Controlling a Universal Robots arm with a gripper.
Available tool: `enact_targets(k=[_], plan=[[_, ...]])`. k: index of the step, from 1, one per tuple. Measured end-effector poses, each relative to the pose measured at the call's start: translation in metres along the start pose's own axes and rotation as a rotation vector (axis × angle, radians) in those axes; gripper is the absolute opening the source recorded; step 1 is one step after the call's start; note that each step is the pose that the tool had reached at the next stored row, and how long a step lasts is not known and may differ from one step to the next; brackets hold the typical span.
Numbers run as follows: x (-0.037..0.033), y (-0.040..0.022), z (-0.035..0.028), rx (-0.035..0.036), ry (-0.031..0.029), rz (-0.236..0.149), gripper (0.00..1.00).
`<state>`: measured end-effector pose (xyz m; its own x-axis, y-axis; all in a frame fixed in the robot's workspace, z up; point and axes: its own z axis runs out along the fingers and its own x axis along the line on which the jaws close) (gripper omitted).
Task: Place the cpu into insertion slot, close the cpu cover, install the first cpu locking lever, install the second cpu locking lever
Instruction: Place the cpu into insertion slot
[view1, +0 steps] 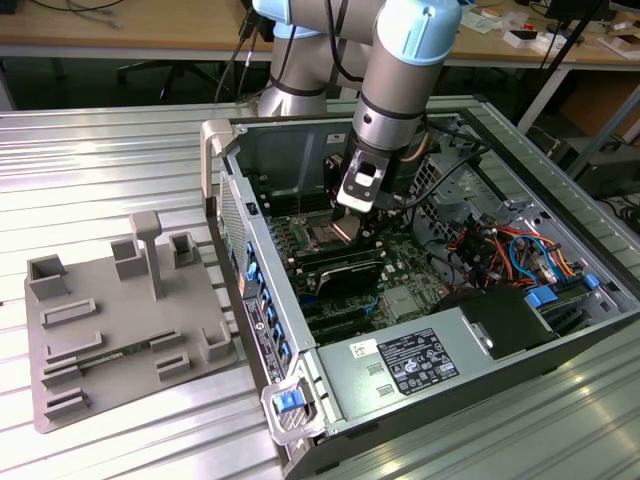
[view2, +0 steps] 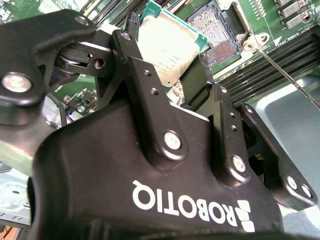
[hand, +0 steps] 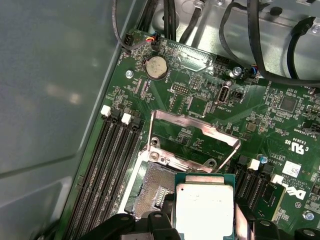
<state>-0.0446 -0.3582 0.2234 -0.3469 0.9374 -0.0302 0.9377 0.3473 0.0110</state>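
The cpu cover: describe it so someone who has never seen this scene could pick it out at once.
In the first wrist view, find the green motherboard, then the insertion slot beside the memory slots. The cpu cover stands tilted up at the slot's edge: a thin silvery frame with a square window, unlike the solid cpu.

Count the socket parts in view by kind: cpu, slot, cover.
cpu: 1
slot: 1
cover: 1
Total: 3
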Motion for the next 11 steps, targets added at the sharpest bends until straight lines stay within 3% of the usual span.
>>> enact_targets(k=[11], plan=[[0.0, 0.0, 0.001, 0.0006, -0.0002, 0.019, 0.55]])
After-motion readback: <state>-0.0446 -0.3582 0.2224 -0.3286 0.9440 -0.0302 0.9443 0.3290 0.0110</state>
